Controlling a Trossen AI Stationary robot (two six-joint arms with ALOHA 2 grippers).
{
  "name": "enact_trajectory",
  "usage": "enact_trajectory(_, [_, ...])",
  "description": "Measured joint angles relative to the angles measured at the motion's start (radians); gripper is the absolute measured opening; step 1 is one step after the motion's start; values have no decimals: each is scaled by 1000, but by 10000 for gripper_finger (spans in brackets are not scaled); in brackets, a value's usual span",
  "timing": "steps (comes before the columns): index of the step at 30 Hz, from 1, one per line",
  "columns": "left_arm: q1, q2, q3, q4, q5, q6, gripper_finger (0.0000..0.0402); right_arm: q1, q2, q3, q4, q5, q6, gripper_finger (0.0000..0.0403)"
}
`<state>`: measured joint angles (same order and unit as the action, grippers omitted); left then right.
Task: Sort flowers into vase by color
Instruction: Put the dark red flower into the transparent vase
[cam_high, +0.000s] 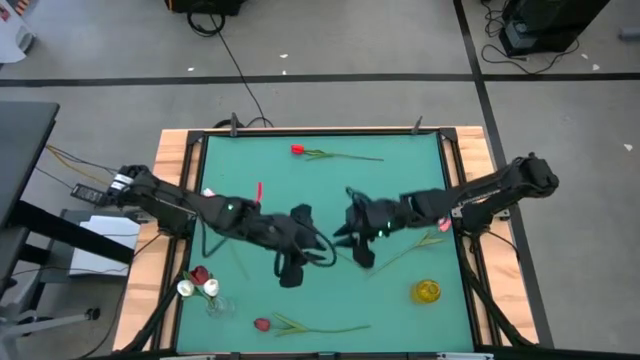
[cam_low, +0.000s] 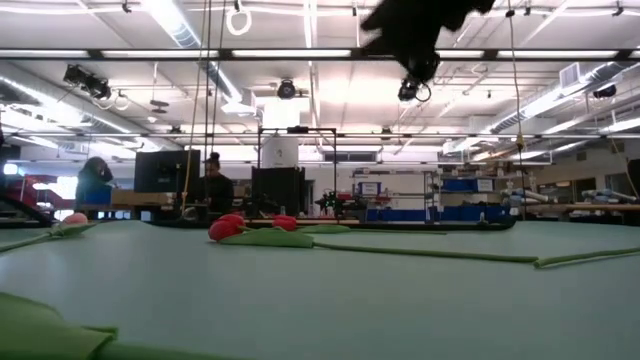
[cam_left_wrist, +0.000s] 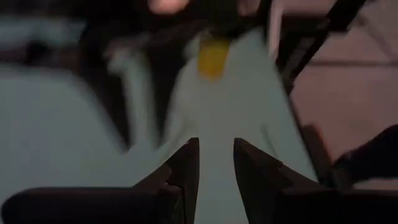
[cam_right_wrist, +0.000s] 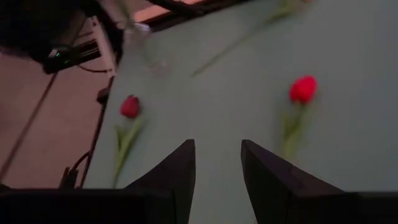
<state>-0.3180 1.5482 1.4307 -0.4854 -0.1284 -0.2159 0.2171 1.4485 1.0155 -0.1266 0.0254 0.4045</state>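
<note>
Both grippers hover over the middle of the green table, a little apart and facing each other. My left gripper is open with nothing between its fingers, and so is my right gripper. A red tulip lies near the far edge. Another red tulip lies by my left arm. A dark red tulip lies near the front edge. A pink tulip lies under my right arm. A clear glass vase at the near left holds a red and two white flowers. A yellow vase stands at the near right.
A wooden frame borders the table, and cables trail off its left side. In the low view, tulips and long green stems lie flat across the mat. People sit at desks in the room behind.
</note>
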Motion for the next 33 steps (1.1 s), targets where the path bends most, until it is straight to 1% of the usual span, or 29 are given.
enact_trajectory(2, [-22,6,1,-48,-10,-72,103,70,34,28,-2,58,-12,139])
enact_trajectory(5, [-64,11,3,-86,-10,-152,103,160,114,81,-3,100,-14,139])
enact_trajectory(9, [-111,26,1,-165,-15,-158,103,251,222,142,-25,172,-6,139])
enact_trajectory(12, [-127,30,3,-190,-29,-159,103,299,302,185,-101,215,24,139])
enact_trajectory(17, [-160,36,1,-243,-31,-169,103,361,411,259,-105,197,66,140])
enact_trajectory(22, [-183,37,1,-316,-39,-214,103,396,526,382,-98,152,-4,158])
enact_trajectory(25, [-186,37,1,-355,-47,-273,103,408,603,466,-118,181,-76,178])
enact_trajectory(26, [-186,37,1,-367,-48,-296,103,409,626,488,-143,202,-83,185])
enact_trajectory(28, [-186,36,1,-403,-51,-335,103,404,667,526,-161,201,-91,195])
enact_trajectory(33, [-199,36,1,-485,-53,-385,103,368,731,589,-155,85,-92,195])
